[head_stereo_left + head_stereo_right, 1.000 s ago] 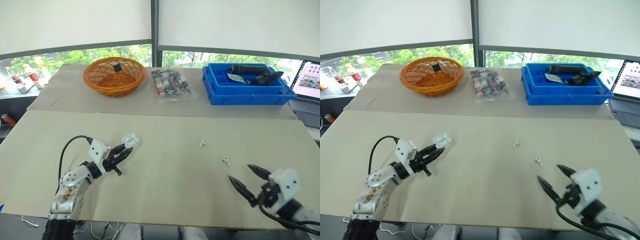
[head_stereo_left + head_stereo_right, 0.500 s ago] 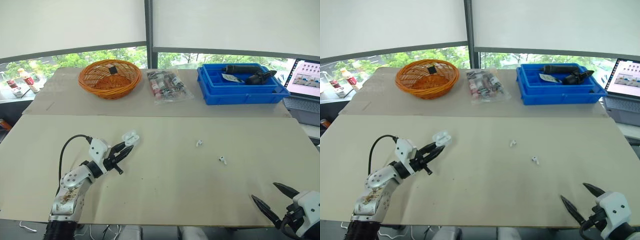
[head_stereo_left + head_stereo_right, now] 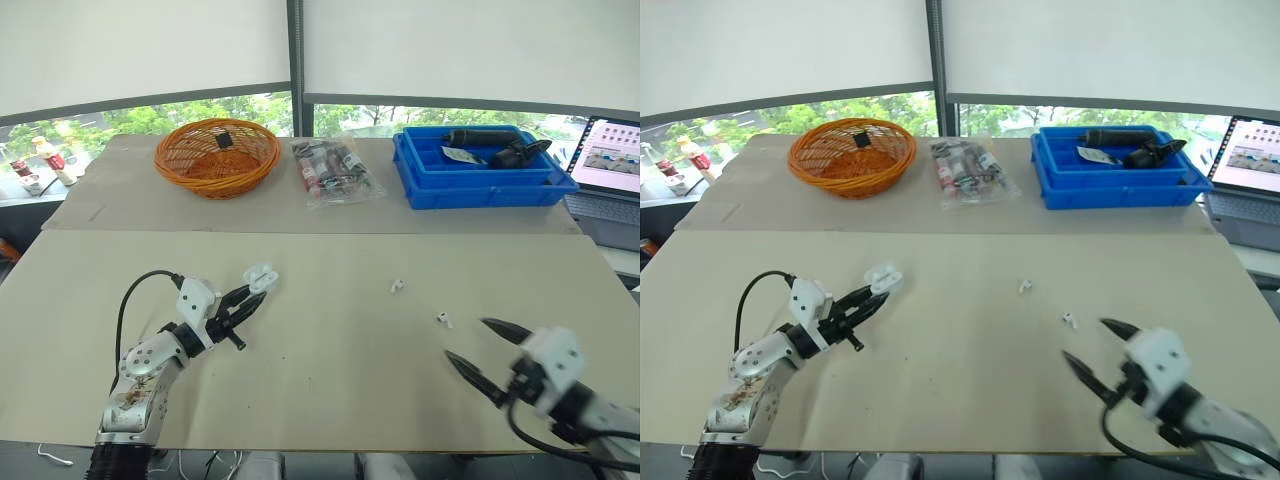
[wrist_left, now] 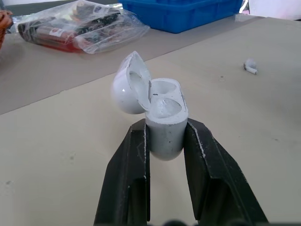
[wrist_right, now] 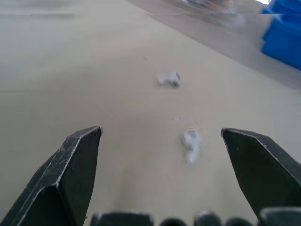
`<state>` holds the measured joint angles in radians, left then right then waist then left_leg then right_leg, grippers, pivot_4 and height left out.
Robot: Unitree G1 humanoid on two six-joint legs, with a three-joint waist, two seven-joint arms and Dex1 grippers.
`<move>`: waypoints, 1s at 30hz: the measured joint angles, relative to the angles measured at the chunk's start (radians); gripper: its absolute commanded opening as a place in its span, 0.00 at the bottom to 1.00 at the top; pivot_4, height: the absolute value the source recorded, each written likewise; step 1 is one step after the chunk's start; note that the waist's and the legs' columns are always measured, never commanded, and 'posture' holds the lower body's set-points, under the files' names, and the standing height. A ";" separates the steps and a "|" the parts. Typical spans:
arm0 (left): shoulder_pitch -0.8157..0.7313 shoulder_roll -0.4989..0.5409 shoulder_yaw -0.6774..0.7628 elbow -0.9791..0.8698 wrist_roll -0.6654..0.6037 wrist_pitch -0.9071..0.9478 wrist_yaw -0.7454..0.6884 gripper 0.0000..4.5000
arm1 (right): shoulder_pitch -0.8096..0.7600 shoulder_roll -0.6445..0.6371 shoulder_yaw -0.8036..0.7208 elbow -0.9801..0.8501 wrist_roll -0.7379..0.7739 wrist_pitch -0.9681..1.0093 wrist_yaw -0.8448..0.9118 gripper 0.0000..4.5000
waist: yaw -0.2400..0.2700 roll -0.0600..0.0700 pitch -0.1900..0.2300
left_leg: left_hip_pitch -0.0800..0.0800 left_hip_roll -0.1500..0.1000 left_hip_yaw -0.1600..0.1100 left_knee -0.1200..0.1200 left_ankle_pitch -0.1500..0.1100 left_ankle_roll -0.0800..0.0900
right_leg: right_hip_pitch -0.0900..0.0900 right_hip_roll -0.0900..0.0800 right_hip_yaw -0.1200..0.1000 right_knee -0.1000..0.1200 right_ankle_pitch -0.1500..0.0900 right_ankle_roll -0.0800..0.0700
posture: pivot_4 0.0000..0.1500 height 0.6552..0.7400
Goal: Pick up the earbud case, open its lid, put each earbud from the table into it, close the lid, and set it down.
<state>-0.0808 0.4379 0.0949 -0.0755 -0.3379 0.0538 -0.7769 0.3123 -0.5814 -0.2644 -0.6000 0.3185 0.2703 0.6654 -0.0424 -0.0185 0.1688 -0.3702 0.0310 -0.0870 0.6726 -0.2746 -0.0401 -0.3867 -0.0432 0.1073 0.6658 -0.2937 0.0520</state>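
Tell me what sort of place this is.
Probably a lab or office workbench beside a window: a blue bin of tools, an open laptop to the right, and trees outside below blinds.

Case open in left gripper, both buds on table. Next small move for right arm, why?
Probably ease the open right gripper forward and down to straddle the nearer earbud, lying just ahead of it; the earbud case, lid open, sits in the left gripper.
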 measured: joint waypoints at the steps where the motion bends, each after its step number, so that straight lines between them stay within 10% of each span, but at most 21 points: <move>1: -0.006 -0.001 -0.005 0.001 0.000 -0.005 -0.001 0.11 | -0.070 0.020 0.049 -0.011 -0.010 0.053 -0.043 1.00 | -0.001 0.000 0.000 | 0.000 0.000 0.000 0.000 0.000 0.000 | 0.000 0.000 0.000 0.000 0.000 0.000 | 1.00 0.69; 12: -0.036 -0.009 -0.041 0.005 -0.004 -0.024 -0.030 0.11 | -0.492 0.316 0.268 0.180 -0.204 0.419 -0.499 1.00 | 0.007 0.000 0.000 | -0.005 -0.001 -0.002 0.000 0.000 0.000 | -0.005 -0.002 -0.002 0.000 0.000 0.000 | 1.00 0.69; 26: -0.037 -0.009 -0.051 0.010 -0.004 -0.025 -0.037 0.11 | -0.569 0.505 0.236 0.396 -0.273 0.417 -0.679 1.00 | -0.004 0.001 -0.001 | -0.004 -0.001 -0.002 -0.001 0.000 0.000 | -0.005 -0.001 -0.002 0.002 0.000 -0.001 | 1.00 0.69; 30: -0.037 -0.009 -0.051 0.010 -0.004 -0.025 -0.036 0.11 | -0.577 0.542 0.218 0.391 -0.267 0.444 -0.699 0.66 | -0.004 0.001 -0.001 | -0.003 0.000 -0.002 -0.001 0.000 0.000 | -0.005 -0.001 -0.002 0.002 0.000 -0.001 | 1.00 0.69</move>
<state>-0.1178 0.4286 0.0439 -0.0658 -0.3415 0.0287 -0.8127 -0.2644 -0.0396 -0.0463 -0.2087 0.0511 0.7145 -0.0336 -0.0464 -0.0179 0.1680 -0.3733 0.0308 -0.0888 0.6711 -0.2744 -0.0403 -0.3918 -0.0438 0.1056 0.6677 -0.2934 0.0514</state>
